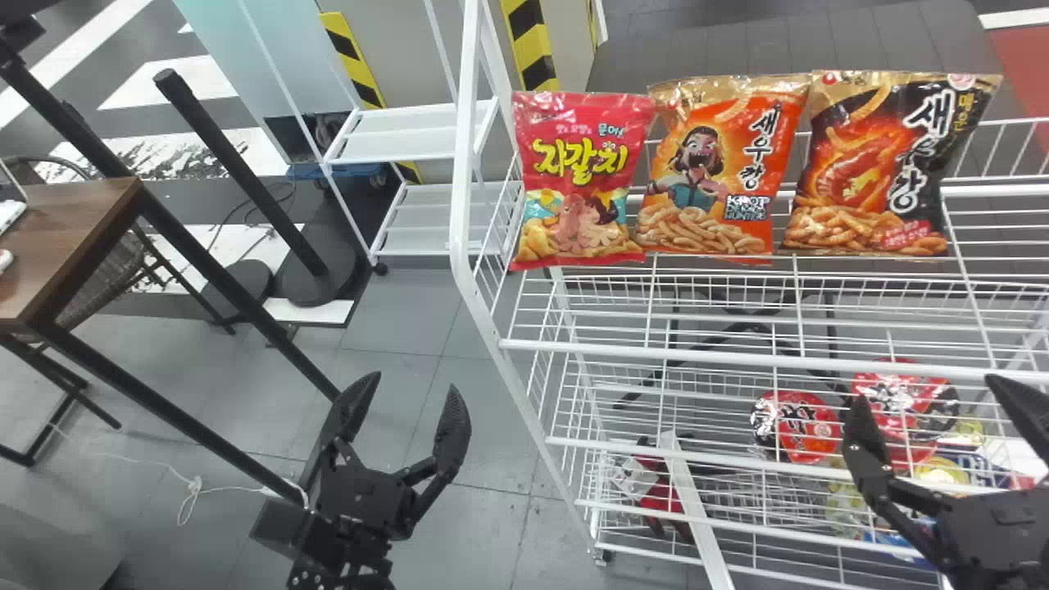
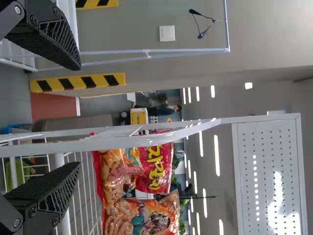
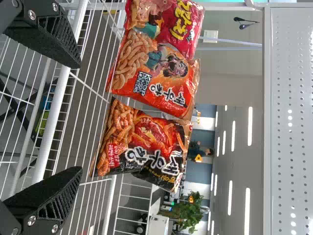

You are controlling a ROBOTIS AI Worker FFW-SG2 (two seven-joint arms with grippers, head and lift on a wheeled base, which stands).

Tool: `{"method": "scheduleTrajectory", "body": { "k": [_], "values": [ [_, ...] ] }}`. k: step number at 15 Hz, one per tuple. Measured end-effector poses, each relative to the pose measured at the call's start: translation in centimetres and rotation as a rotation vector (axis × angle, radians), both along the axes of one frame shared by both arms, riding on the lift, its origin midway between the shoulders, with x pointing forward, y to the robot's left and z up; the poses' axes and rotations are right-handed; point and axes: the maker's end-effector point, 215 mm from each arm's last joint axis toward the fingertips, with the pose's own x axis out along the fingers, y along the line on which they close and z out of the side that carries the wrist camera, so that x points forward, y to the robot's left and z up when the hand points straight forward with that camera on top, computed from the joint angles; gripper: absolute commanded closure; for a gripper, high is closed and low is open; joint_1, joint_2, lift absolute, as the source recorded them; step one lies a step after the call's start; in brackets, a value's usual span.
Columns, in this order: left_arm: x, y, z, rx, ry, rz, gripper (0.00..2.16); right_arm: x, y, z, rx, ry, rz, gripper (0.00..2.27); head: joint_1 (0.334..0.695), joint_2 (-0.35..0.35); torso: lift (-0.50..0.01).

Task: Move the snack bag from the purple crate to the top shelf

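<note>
Counting three snack bags up on the white wire top shelf point(image 1: 737, 358): red plastic bag point(image 1: 578, 180) left, orange plastic bag point(image 1: 721, 164) middle, black-and-orange plastic bag point(image 1: 889, 164) right. Lettering's yellow on one, white on two. Both near-side black two-fingered grippers, left gripper point(image 1: 407, 393) and right gripper point(image 1: 933, 393), have jaws wide apart.

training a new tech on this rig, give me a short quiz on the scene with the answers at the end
1. Fill in the number: ___ snack bags stand on the top shelf.
2. Multiple choice: seen in the head view, which is in the middle of the row?
(a) black bag
(b) orange bag
(c) pink bag
3. True or false: the left gripper and right gripper are both open, with nothing between their fingers.

Key: 1. three; 2. b; 3. true
</note>
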Motion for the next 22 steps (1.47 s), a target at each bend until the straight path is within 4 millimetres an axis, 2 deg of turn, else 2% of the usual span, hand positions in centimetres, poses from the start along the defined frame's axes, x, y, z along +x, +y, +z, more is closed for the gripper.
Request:
{"method": "scheduleTrajectory", "body": {
  "k": [7,22],
  "values": [
    [0.0,0.1,0.1,0.004,0.002,-0.008,0.13,-0.6,0.1,-0.4,0.002,0.02,-0.003,0.07,0.695,0.322,0.0],
    [0.8,-0.3,-0.7,-0.012,0.005,0.001,0.13,0.0,-0.3,-1.0,-0.006,0.017,-0.005,0.07,0.695,0.305,0.0]
  ]
}}
